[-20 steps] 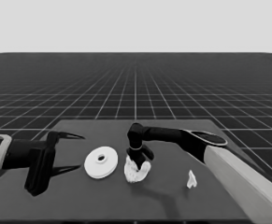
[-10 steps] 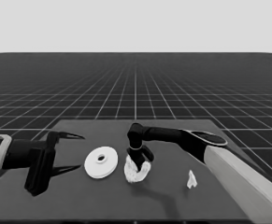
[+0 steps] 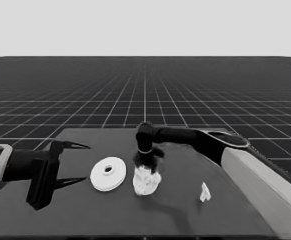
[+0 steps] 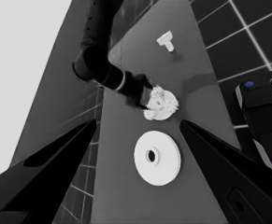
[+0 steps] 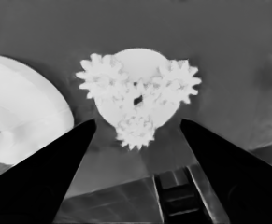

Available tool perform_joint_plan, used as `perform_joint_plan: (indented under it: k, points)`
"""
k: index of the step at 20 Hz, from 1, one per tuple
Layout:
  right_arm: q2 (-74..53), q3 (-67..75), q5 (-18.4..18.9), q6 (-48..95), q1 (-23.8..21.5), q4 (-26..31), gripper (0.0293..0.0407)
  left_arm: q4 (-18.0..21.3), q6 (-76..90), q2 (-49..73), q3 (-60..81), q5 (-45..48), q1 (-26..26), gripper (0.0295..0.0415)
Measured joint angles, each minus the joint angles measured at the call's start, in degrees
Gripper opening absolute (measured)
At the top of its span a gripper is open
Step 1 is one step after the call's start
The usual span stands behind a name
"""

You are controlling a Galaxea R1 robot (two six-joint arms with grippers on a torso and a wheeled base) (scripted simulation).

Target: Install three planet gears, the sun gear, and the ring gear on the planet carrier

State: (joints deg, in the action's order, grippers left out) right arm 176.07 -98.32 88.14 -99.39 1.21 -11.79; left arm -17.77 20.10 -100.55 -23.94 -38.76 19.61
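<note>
Right now your thin white piece (image 3: 204,192) is lying nearest you on the counter (image 3: 85,215). Your right end effector (image 3: 146,162) is hanging released, fingers spread, just over the smaller round part (image 5: 138,93), which is carrying four gears (image 5: 135,131). Just beside it, the larger round part (image 3: 108,173) is lying flat. Your left end effector (image 3: 60,165) is waiting released over the counter's left end.

The larger round part (image 3: 108,173) looks like smooth, matt white plastic; the gears (image 5: 136,97) on the smaller round part (image 5: 140,61) look the same; the table (image 3: 85,215) is dark and matt
</note>
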Motion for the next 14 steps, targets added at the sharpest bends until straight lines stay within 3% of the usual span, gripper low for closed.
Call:
perform_joint_plan:
  k: [3, 8, 9, 10, 12, 14]
  points:
    - [-0.2, 0.8, 0.2, 16.5, -2.4, 2.0, 0.0385, 0.0, 0.0, 0.0, 0.0, 0.0, 0.0, 0.0385]
    - [-0.3, 0.9, 0.1, 20.5, -2.8, 2.6, 0.0385, 0.0, 0.0, 0.0, 0.0, 0.0, 0.0, 0.0385]
    - [-16.1, 27.0, -8.4, 44.4, 4.3, -9.9, 0.0405, 0.0, 0.0, 0.0, 0.0, 0.0, 0.0, 0.0385]
    - [-40.4, 47.2, -13.4, 59.6, 11.1, -17.4, 0.0395, 0.0, 0.0, 0.0, 0.0, 0.0, 0.0, 0.0385]
    - [-64.0, 66.1, -18.0, 73.8, 16.7, -24.4, 0.0386, 0.0, 0.0, 0.0, 0.0, 0.0, 0.0, 0.0385]
    - [-71.5, 72.7, -19.6, 78.7, 18.4, -26.9, 0.0385, 0.0, 0.0, 0.0, 0.0, 0.0, 0.0, 0.0385]
